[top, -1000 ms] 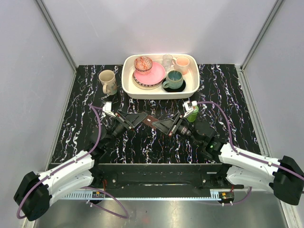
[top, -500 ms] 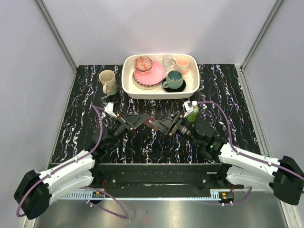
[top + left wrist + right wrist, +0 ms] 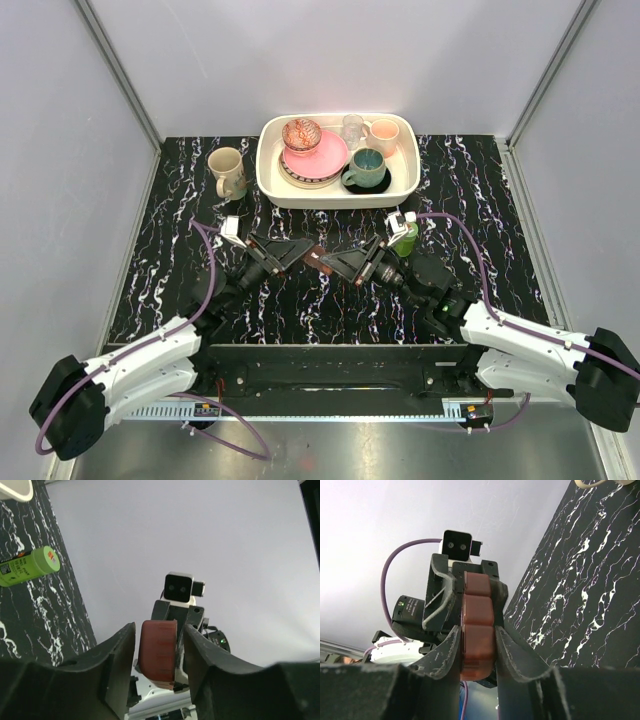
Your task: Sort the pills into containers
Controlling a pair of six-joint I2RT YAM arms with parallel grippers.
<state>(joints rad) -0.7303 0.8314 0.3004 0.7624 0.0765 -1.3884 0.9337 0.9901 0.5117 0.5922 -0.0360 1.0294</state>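
Dark-brown, the single pill case (image 3: 316,256) lies lengthwise between two end effectors, right end effector (image 3: 477,647) narrowly parted, clamping one end, left end effector opened around the other.

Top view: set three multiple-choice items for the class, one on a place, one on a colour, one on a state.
1. The lone mug stands: A left of the tray; B right of it; C in it.
2. The bottle is: A red; B green; C blue.
3. The case is: A lying loose; B in the tray; C held by right gripper.
Key: A, it sits off the tray's left rim; B, green body; C, wrist views show only the right one clamping it.
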